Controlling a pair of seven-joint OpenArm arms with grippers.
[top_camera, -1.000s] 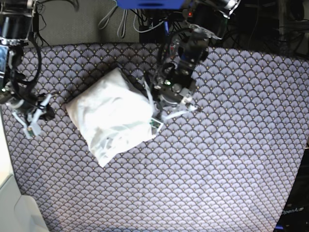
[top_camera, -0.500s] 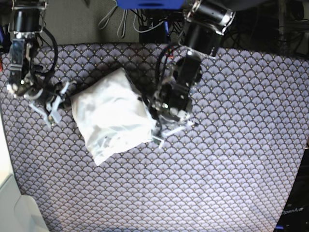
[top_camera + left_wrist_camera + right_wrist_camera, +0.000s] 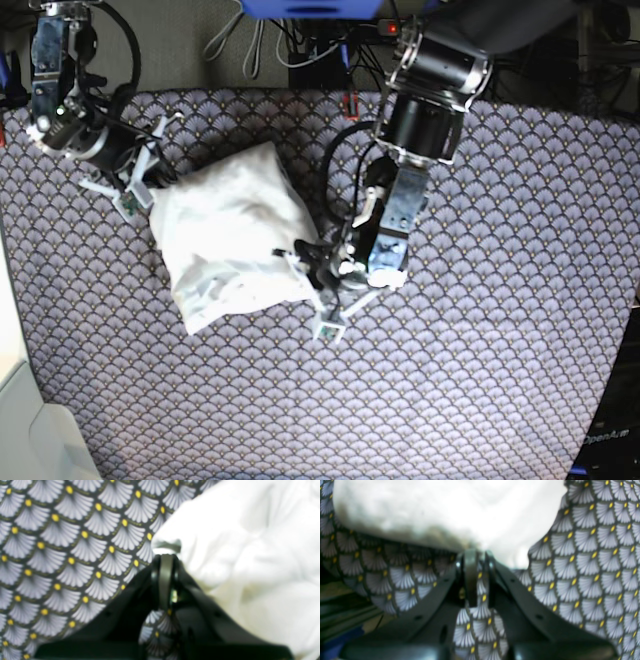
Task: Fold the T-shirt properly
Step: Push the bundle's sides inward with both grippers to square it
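T-shirt [image 3: 232, 232]: folded bundle, long axis diagonal, far-right to near-left on tabletop [image 3: 480, 340].
Left claw [image 3: 165, 562]: fully closed beside shirt's edge.
Right claw [image 3: 475, 555]: nearly closed, apparently empty.

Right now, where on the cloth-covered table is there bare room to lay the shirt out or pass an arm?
The patterned tablecloth is bare below the T-shirt and to the base view's right of the left gripper. Crowded: the upper left, where the right gripper meets the shirt's corner.

Robot lab: table [image 3: 480, 360] under fan-patterned cover, cable tangle [image 3: 290, 45] and dark equipment [image 3: 600, 50] beyond arms.
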